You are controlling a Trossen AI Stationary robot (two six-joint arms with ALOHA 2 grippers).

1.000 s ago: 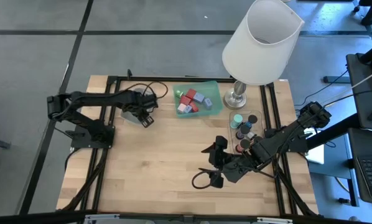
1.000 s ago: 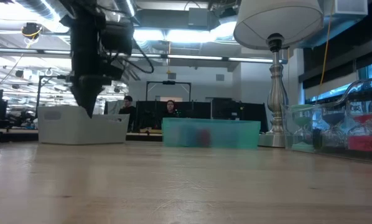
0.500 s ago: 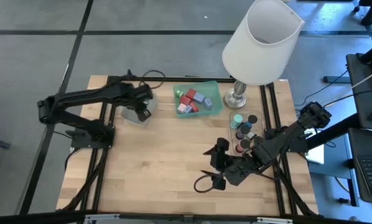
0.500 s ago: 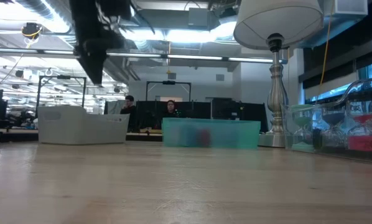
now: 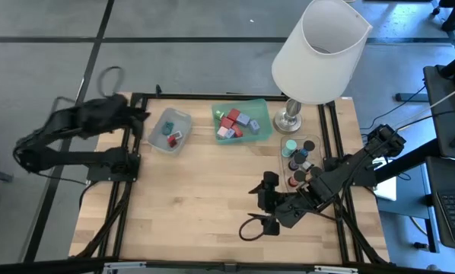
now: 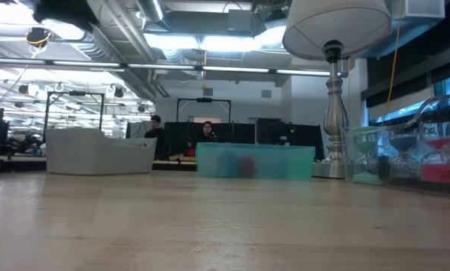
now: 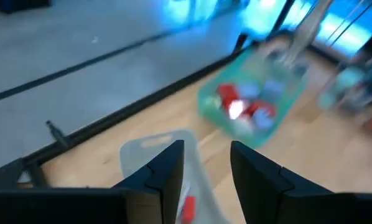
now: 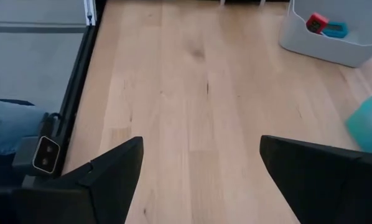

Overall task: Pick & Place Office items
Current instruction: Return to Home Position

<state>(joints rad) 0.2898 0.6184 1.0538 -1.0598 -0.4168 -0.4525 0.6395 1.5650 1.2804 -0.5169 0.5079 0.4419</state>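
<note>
The grey tray [image 5: 170, 131] holds a teal piece and a red piece [image 8: 316, 23]. Red, pink and lavender blocks lie in the green tray [image 5: 241, 120], with a mint-green cap [image 5: 217, 113] at its left end. Black cylinders and teal pieces stand in the clear tray [image 5: 300, 160]. My left gripper [image 5: 140, 116] hangs raised over the table's far-left corner, left of the grey tray, open and empty [image 7: 208, 168]. My right gripper [image 5: 252, 209] hovers over bare wood near the table's middle, wide open and empty [image 8: 201, 168].
A large white-shaded lamp [image 5: 319, 49] stands at the far edge, its base [image 5: 290, 118] between the green and clear trays. Black frame rails [image 5: 128, 190] run along the table's sides. Bare wood [image 5: 197, 198] spreads across the near half. People sit in the room beyond the table [image 6: 206, 132].
My left arm has risen out of the grey tray and drawn back toward the table's left edge, leaving the tray's teal and red pieces in plain view. My right arm has stayed almost where it was.
</note>
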